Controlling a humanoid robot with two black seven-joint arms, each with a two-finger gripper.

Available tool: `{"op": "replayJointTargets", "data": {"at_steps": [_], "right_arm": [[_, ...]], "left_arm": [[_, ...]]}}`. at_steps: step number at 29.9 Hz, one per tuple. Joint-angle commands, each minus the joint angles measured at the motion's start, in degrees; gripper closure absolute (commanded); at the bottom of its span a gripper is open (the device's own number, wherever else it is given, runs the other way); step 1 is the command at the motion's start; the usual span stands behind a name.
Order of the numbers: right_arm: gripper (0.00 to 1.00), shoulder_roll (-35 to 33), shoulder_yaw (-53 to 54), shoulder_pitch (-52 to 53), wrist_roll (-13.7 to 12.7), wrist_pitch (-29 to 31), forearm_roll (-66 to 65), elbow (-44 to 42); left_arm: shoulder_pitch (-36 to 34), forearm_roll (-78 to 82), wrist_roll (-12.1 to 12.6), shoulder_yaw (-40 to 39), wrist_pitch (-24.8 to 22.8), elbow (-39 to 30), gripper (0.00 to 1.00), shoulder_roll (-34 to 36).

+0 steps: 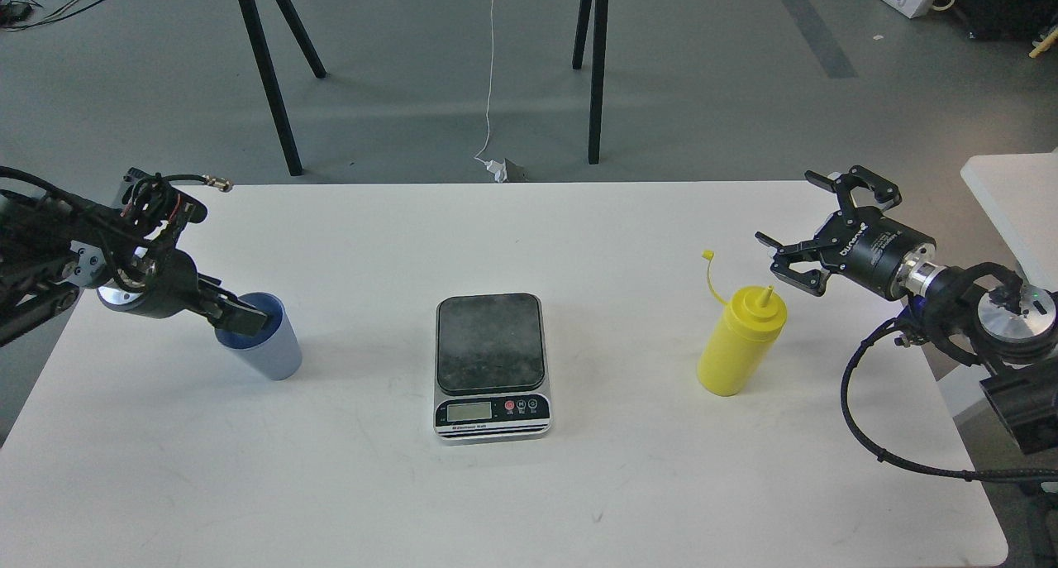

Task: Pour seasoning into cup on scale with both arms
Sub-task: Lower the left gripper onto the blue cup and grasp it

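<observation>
Your left gripper [240,318] reaches in low from the left, its fingers dipping over the rim of the cup [269,346], still open and not yet clamped on it. Your right gripper [814,233] hovers spread wide just beside the seasoning [738,345], right of the bare scale [491,365]

Head view looks down onto white table [496,502].

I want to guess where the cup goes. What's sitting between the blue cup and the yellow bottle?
In the head view, the scale sits between the cup and the seasoning. Its dark platform has nothing on it.
</observation>
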Motion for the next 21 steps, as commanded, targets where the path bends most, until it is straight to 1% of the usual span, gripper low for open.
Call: {"op": "replayJointTargets", "data": {"at_steps": [1,4,7,9,12,13,15,17,19,20,21], "right_arm": [[0.01,0.0,0.1,-0.3,0.0,0.0,0.0,0.0],[0.01,0.0,0.1,-0.4,0.0,0.0,0.0,0.0],[0.01,-0.2,0.1,-0.4,0.0,0.0,0.0,0.0],[0.01,-0.2,0.1,-0.4,0.0,0.0,0.0,0.0],[0.01,-0.2,0.1,-0.4,0.0,0.0,0.0,0.0],[0.01,-0.2,0.1,-0.7,0.0,0.0,0.0,0.0],[0.01,-0.2,0.2,-0.7,0.0,0.0,0.0,0.0],[0.01,-0.2,0.1,-0.8,0.0,0.0,0.0,0.0],[0.01,-0.2,0.1,-0.8,0.0,0.0,0.0,0.0],[0.01,-0.2,0.1,-0.8,0.0,0.0,0.0,0.0],[0.01,-0.2,0.1,-0.8,0.0,0.0,0.0,0.0]], "left_arm": [[0.2,-0.1,0.0,0.2,0.0,1.3,0.02,-0.7],[0.6,-0.1,0.0,0.2,0.0,1.4,0.03,-0.8],[1.3,0.0,0.0,0.3,0.0,1.4,0.07,-0.6],[1.5,0.0,0.0,0.3,0.0,1.4,0.17,-0.6],[1.8,0.1,0.0,0.3,0.0,1.4,0.27,-0.5],[1.7,0.1,0.0,0.4,0.0,1.4,0.33,-0.5],[1.7,0.1,0.0,0.3,0.0,1.4,0.51,-0.4],[1.6,0.0,0.0,0.3,0.0,1.4,0.66,-0.5],[1.6,0.1,0.0,0.3,0.0,1.4,0.77,-0.3],[1.6,0.0,0.0,0.3,0.0,1.4,0.86,-0.2],[1.6,0.0,0.0,0.3,0.0,1.4,0.91,-0.4]]}}
